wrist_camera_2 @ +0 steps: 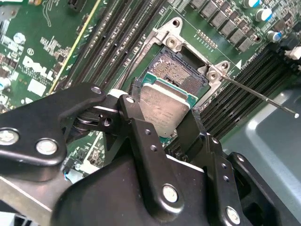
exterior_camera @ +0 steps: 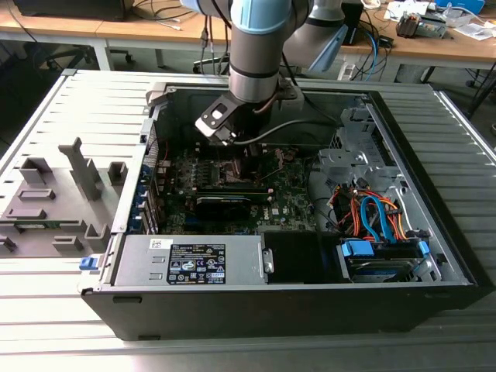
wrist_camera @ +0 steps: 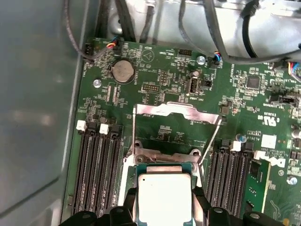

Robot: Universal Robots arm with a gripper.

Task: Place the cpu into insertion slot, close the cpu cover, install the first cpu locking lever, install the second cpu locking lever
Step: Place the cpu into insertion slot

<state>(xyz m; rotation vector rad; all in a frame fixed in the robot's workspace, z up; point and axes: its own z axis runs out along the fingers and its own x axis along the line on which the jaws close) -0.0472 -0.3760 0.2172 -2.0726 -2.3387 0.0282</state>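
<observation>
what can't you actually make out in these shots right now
Second wrist view: the cpu covers part of the insertion slot.
First wrist view: the frame edge cuts off one side of the cpu and the pincer holding it.
Exterior view: the arm blocks the socket area.
Whether the cpu touches the slot: cannot tell.

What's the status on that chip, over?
Copy: gripper shut on cpu. Held over insertion slot, not yet seated. The cpu cover open, locking lever swung clear; nothing in the way.
</observation>
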